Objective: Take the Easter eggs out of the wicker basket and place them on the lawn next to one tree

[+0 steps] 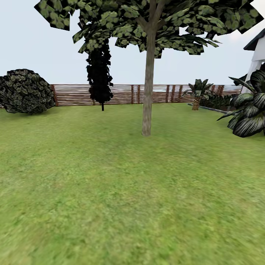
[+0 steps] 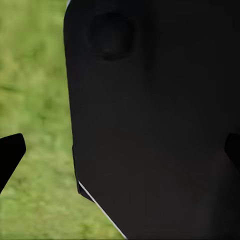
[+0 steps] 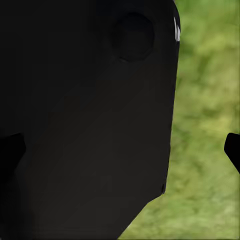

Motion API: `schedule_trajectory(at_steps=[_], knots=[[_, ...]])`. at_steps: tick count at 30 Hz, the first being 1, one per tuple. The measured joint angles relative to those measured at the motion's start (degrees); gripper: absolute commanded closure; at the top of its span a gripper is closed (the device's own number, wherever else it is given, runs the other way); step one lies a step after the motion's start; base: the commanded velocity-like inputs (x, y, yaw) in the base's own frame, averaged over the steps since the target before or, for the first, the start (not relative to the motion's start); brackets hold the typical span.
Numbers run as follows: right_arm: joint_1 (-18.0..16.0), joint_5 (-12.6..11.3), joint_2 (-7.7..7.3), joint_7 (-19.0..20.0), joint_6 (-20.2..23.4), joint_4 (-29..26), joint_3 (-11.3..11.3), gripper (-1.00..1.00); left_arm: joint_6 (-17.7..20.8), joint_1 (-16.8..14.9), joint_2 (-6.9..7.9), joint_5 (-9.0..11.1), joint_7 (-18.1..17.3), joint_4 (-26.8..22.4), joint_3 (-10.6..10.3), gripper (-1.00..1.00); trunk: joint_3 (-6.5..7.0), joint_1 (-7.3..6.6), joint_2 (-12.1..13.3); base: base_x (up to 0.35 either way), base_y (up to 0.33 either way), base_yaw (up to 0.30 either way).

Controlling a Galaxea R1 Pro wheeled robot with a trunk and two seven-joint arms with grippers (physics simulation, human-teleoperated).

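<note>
Between the left gripper [image 2: 120, 150] fingertips, wide apart at opposite frame edges, sits a big black robot panel [image 2: 160, 120]; blurred lawn [image 2: 35, 100] beside it. Right gripper [image 3: 120, 150]: same, tips spread, nothing held, dark panel [image 3: 90, 120] in front, grass beside it. Head view: tree [image 1: 147, 92] with pale bare trunk stands mid-lawn toward the far edge, fence [image 1: 125, 94] behind, dark cone tree [image 1: 99, 77] and round bush [image 1: 25, 91] at the lawn's far left, palm-like plants [image 1: 248, 110] far right.
</note>
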Motion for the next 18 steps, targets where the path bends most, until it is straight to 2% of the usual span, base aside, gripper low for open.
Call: schedule_trajectory(at_steps=[4, 7, 10, 12, 18], knots=[[-1.30, -0.36, -1.28, 0.09, 0.21, -0.10, 0.59, -1.00, 0.36, 0.42, 1.28, 0.15, -0.14, 0.01, 0.13, -1.00, 0.02, 0.00, 0.01, 0.000, 0.000, 0.000], [-2.28, 0.29, -2.24, 0.40, -0.20, -0.31, -0.28, -1.00, 0.16, 0.92, 2.25, -0.04, 0.25, -0.11, -0.28, -1.00, 0.02, 0.00, 0.01, 0.000, 0.000, 0.000], [-3.26, 0.55, -2.00, 0.41, -0.35, 0.06, -0.61, -1.00, 0.08, 1.37, 3.12, -0.09, 0.39, -0.15, -0.39, -1.00, 0.02, 0.00, 0.01, 0.000, 0.000, 0.000], [-3.89, 0.69, -1.81, 0.55, -0.35, 0.50, -0.57, -1.00, 0.05, 1.39, 3.08, -0.11, 0.20, -0.17, -0.42, -1.00, 0.02, 0.00, 0.01, 0.000, 0.000, 0.000], [-5.73, 0.88, -1.61, 0.85, -0.32, 1.80, -0.54, -1.00, -0.37, 1.35, 1.20, 0.09, -0.06, -1.52, -0.38, -1.00, 0.02, 0.00, 0.01, 0.015, 0.000, 0.000]])
